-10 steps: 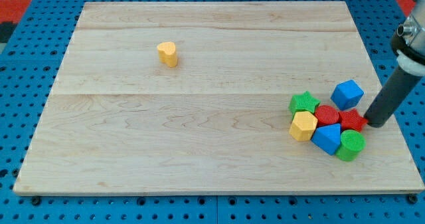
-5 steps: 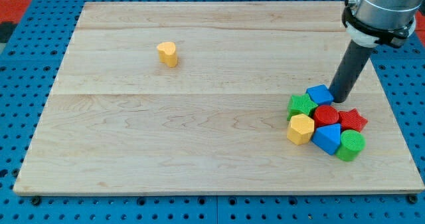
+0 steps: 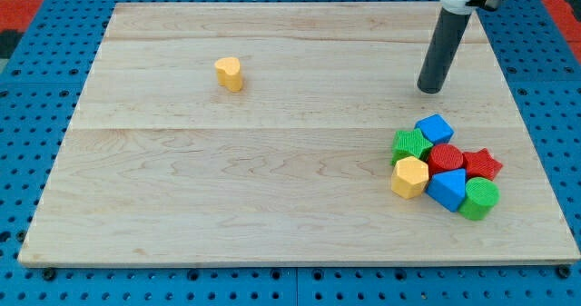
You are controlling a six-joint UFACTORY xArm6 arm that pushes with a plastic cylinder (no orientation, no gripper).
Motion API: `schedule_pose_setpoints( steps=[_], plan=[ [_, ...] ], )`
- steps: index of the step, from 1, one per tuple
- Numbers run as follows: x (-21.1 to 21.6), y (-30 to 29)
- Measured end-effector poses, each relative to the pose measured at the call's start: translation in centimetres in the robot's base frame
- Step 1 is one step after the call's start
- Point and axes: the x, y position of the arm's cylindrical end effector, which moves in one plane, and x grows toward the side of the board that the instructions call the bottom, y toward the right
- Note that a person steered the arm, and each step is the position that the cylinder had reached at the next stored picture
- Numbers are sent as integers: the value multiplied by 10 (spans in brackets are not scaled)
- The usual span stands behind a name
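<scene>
Now, my tip (image 3: 430, 90): resting on bare wood at the far right of the board (image 3: 272, 206), touching no block.
Rod end: a plain dark rod with no fingers or jaws, so there is nothing to open, close or grip with. It leans up toward the view's top right.
Nearest block: the blue cube (image 3: 435, 129), on the near side of my tip and almost in line with it, with a clear strip of wood between them.
Cluster: seven blocks packed together at the near right, all on the near side of my tip.
Cluster, far row: the blue cube at the far edge, with a green star (image 3: 411, 144) to its left.
Cluster, middle: a red cylinder (image 3: 446, 157) in the centre, and a red star (image 3: 483, 164) on its right.
Cluster, near row: a yellow hexagonal block (image 3: 410, 176) at left, a blue wedge-like block (image 3: 446, 189) in the middle, and a green cylinder (image 3: 478, 198) at right.
Contact in the cluster: neighbours look to be touching. I judge that a push on one would pass into the others, so a centred contact would matter.
Lone block: a small yellow block (image 3: 229, 73), shape unclear, at the far left, well apart from my tip and the cluster.
Surround: a blue pegboard (image 3: 36, 97) under the board.
</scene>
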Motion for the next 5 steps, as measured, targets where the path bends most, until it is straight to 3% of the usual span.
schedule_pose_setpoints(
  steps=[5],
  plan=[
    [3,-28]
  ],
)
